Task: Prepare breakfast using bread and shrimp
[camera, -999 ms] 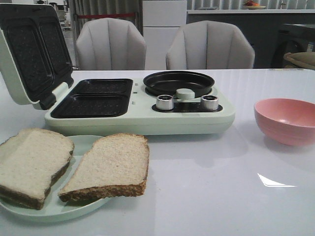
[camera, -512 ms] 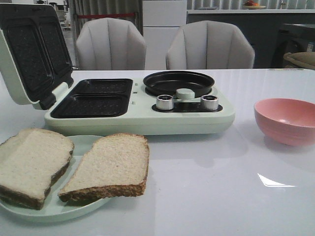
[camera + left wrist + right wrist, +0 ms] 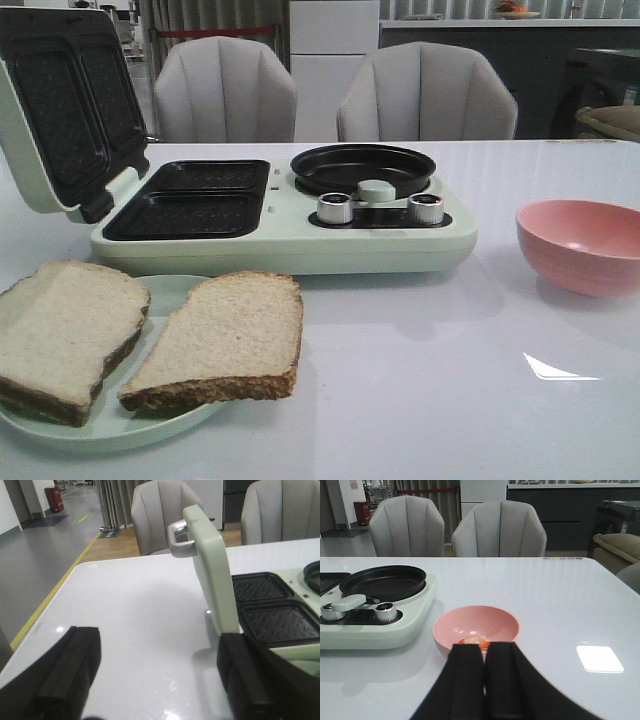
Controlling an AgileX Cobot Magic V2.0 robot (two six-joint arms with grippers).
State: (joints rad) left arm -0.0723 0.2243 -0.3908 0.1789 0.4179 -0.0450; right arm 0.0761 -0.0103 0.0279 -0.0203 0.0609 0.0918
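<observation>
Two slices of bread, one (image 3: 65, 333) on the left and one (image 3: 228, 337) on the right, lie on a pale green plate (image 3: 170, 291) at the front left of the table. The shrimp (image 3: 474, 640) is held in my right gripper (image 3: 485, 650), just short of the pink bowl. My left gripper (image 3: 159, 672) is open over bare table, beside the raised lid (image 3: 212, 575) of the breakfast maker (image 3: 285, 215). Neither gripper shows in the front view.
The breakfast maker has two dark waffle plates (image 3: 190, 200), a round black pan (image 3: 362, 167) and two knobs (image 3: 335, 208). The pink bowl (image 3: 580, 245) stands at the right. Two grey chairs (image 3: 225, 90) are behind the table.
</observation>
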